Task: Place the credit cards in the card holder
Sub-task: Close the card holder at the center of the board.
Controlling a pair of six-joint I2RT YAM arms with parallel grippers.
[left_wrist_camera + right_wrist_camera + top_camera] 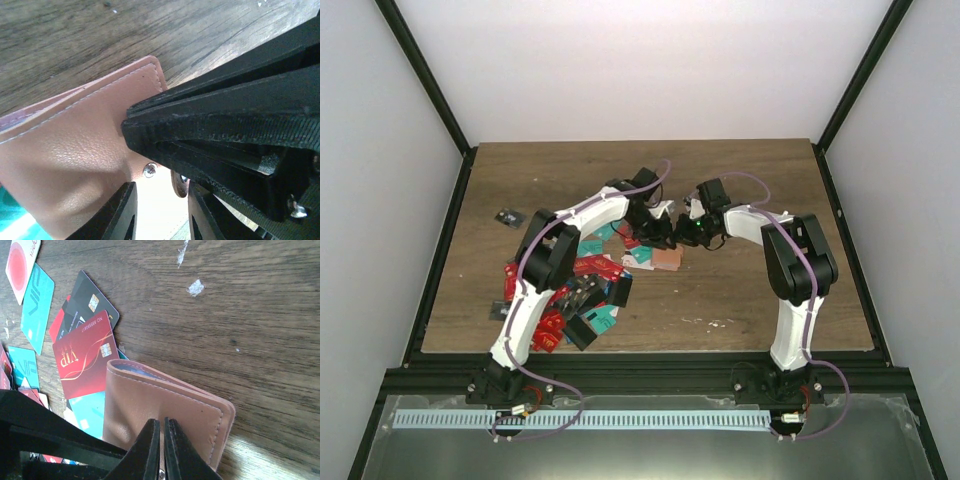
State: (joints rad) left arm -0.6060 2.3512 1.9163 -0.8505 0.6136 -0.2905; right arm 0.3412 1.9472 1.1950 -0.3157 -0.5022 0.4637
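Card holder (pixel 165 410) is being touched by the right gripper (pixel 162 421). Its jaws are being pressed together on the pink face, and whether a flap is being pinched cannot be told. The left gripper (pixel 161 186) is being held at another edge of the holder, jaws apart with pink material between them; a grip cannot be confirmed. The holder is tilted up off the wooden table (pixel 240 315). Just beside it a red card (pixel 85 360) is lying, with a black card (pixel 92 297) and a teal card (pixel 37 300) beyond. More credit cards (pixel 575 295) are being piled on its left-arm side.
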